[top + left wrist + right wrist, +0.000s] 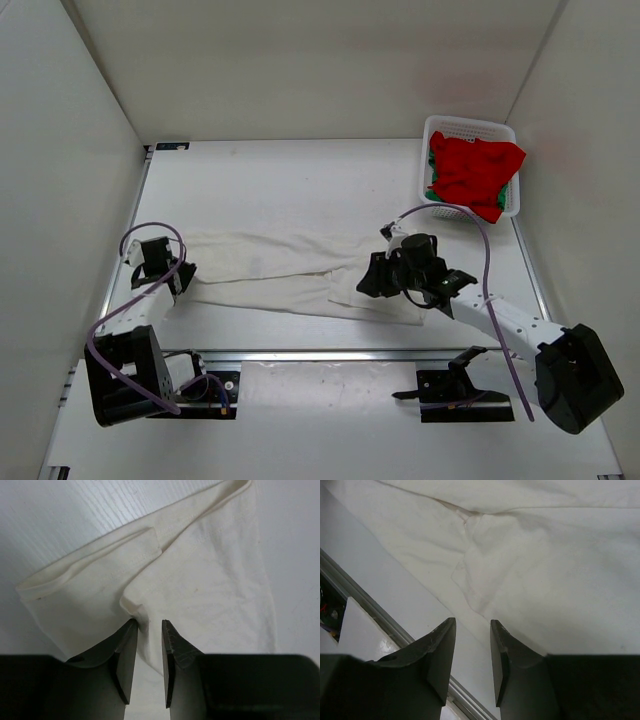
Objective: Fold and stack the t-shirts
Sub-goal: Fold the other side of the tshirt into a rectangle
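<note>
- The left gripper [149, 622] sat low at the left end of the off-white t-shirt [290, 270]. Its jaws stood only narrowly apart, with a small pucker of cloth right at their tips. Whether they actually pinched that pucker could not be told.
- The right gripper [472, 622] hung over the shirt's near right edge. Its jaws were moderately parted with nothing between them, and bare table [300, 190] and a rumpled flap of cloth showed below.
- Between the two grippers, the off-white shirt lay stretched in a long, loosely doubled band across the middle of the table. It was wrinkled at the right end and not yet a neat rectangle.
- By the look of it, the first shirt's fold was in hand, about midway. The next move probably called for a sure pinch at each end, both arms lifting together, and the cloth carried over itself without dragging the lower layer.
- Far right, just behind the right arm, the white basket [470, 122] held the red t-shirt [475, 170] in a heap. A sliver of the green t-shirt [433, 185] showed beneath it, and neither had been folded.
</note>
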Controlling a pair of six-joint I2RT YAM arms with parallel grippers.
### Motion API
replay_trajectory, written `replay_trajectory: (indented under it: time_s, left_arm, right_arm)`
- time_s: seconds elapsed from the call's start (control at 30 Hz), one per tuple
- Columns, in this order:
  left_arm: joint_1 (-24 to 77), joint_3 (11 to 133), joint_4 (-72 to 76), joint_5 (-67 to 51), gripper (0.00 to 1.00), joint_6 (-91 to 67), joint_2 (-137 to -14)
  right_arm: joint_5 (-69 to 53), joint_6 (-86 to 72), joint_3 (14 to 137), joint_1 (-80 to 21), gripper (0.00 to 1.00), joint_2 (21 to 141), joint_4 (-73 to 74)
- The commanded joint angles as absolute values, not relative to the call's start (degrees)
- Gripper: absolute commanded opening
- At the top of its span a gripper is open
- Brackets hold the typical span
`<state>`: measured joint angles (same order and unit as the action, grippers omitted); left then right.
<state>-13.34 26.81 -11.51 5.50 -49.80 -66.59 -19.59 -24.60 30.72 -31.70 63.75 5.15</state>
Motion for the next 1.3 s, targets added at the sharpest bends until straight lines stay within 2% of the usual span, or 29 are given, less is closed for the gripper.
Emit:
replay_trajectory:
  time_s: [0.0, 0.07, 0.23, 0.33, 0.4, 0.53, 0.63, 0.73, 0.8, 0.9, 1.07, 1.27]
  left_arm:
    - [-13.54, 26.02, -10.9, 6.59, 0.37, -48.69, -66.09]
    - [-13.71, 24.79, -10.99, 6.42, 0.38, -48.87, -65.66]
    - [-13.27, 22.77, -9.93, 6.33, 0.33, -49.13, -65.04]
    - [-13.71, 23.28, -8.18, 6.5, 0.09, -49.48, -66.27]
    - [-13.02, 26.96, -7.91, 6.42, 0.01, -49.13, -68.81]
    - [-9.41, 38.56, -8.26, 5.88, 0.0, -49.92, -75.39]
    - [-6.95, 54.7, -9.57, 5.02, 0.0, -49.39, -81.63]
    - [-5.8, 64.22, -10.02, 2.55, 0.0, -49.48, -85.68]
    - [-5.45, 66.43, -10.72, 2.29, 0.0, -48.44, -86.13]
    - [-7.55, 63.21, -9.67, 1.5, 0.0, -46.32, -83.33]
    - [-12.48, 47.94, -5.54, -0.87, 0.0, -43.42, -77.88]
    - [-13.62, 39.38, -0.7, -0.18, 0.05, -44.74, -78.13]
  right_arm:
    - [-20.48, -25.22, 30.41, -31.2, 0.33, 61.97, 4.31]
    - [-20.13, -25.23, 30.32, -30.59, 0.32, 61.61, 4.92]
    - [-20.92, -25.58, 29.79, -29.36, 0.32, 60.82, 4.4]
    - [-20.66, -25.31, 29.45, -29.18, 0.32, 60.47, 5.01]
    - [-20.13, -25.84, 29.53, -29.35, 0.32, 60.47, 5.1]
    - [-20.48, -25.49, 29.18, -28.83, 0.32, 61.34, 4.92]
    - [-20.65, -25.84, 29.62, -28.48, 0.33, 61.7, 5.36]
    - [-20.4, -25.67, 29.36, -28.3, 0.32, 62.4, 4.83]
    - [-20.3, -26.45, 29.53, -28.21, 0.33, 62.4, 4.83]
    - [-20.3, -25.93, 29.01, -28.13, 0.33, 62.14, 5.01]
    - [-20.48, -25.58, 28.91, -28.39, 0.33, 63.19, 4.75]
    - [-18.37, -25.49, 29.01, -29.88, 0.36, 62.5, 7.2]
